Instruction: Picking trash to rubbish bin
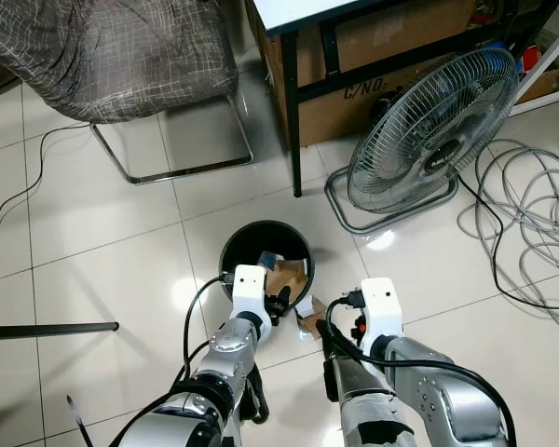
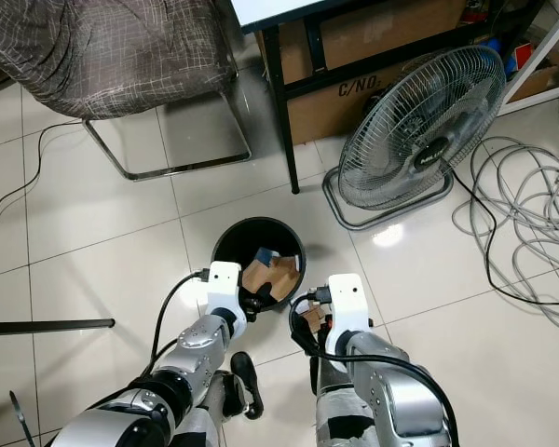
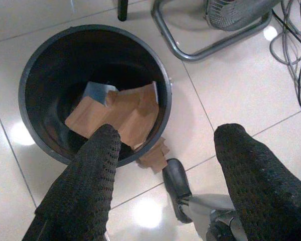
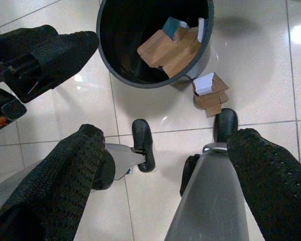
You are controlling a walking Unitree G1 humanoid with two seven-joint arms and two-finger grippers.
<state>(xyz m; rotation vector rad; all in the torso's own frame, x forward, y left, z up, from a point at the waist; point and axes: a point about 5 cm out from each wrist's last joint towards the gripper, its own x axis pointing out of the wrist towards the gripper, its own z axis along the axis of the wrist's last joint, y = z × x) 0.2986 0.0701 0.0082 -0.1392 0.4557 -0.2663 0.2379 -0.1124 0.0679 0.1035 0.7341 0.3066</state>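
1. Far left: a chair (image 1: 112,56) draped in grey cloth, a thin cable (image 1: 23,191) on the tiles, and a dark furniture leg standing upright. These are well apart from the work, so low risk.
2. Left gripper (image 3: 165,170) hangs over the near rim of the black bin (image 1: 238,247), fingers wide apart, holding nothing. If you lower it, a finger could catch the rim and tip the bin.
3. Inside the bin: brown cardboard (image 3: 121,114) leaning up the wall, w/ a blue-grey scrap (image 3: 96,93) behind. The cardboard reaches close to the rim; a knock could spill it.
4. Loose cardboard scrap (image 4: 209,93) lies on the floor, touching the bin's outer wall, just ahead of the robot's right foot (image 4: 226,125). A step fwd could crush or kick it.
5. Right gripper (image 4: 165,165) is held above the legs, fingers spread, empty. Reaching for the scrap could nudge the bin.
6. Right: floor fan (image 1: 433,130) and coiled cables (image 1: 531,223), a trip risk if you turn.
7. Hard to tell: bin depth, anything under the cardboard, the scrap's white patch.
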